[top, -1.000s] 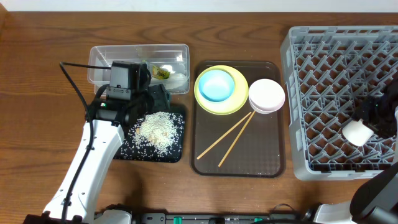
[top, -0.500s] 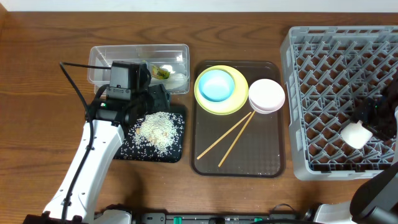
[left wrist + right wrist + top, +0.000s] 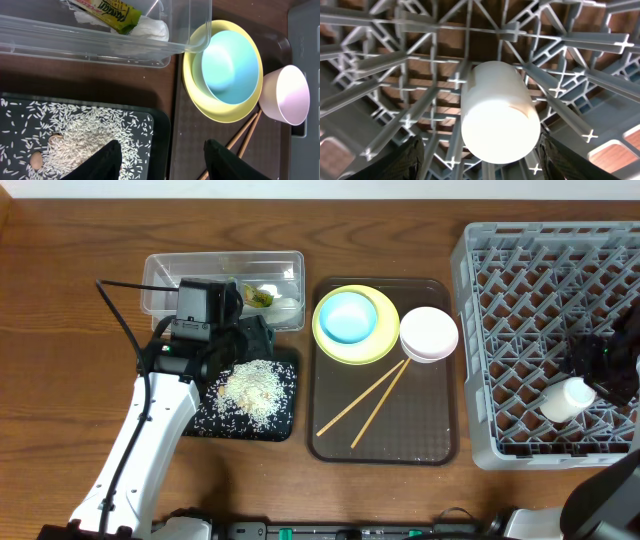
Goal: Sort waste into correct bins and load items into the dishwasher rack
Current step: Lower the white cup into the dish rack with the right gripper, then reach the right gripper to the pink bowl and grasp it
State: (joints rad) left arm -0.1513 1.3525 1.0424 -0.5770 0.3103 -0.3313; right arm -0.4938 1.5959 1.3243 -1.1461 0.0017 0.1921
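Within rack (image 3: 466, 330), white cup (image 3: 563, 399); tub (image 3: 160, 292) holds wrapper (image 3: 261, 296); black tray (image 3: 286, 426), rice (image 3: 250, 390); left hand (image 3: 162, 160), right hand (image 3: 485, 164) open.

Overhead: fixed above the table (image 3: 60, 240), looking straight down, far enough off to take in everything from the clear tub (image 3: 160, 290) to the grey rack (image 3: 467, 340).
Left wrist: close, facing down on the black tray (image 3: 161, 145), a tub corner and the yellow plate (image 3: 225, 114).
Right wrist: very close, facing down into the rack lattice, white cup (image 3: 497, 117) central.
Shared: overhead and left wrist, the tub, tray and plate; overhead and right wrist, the cup and rack.
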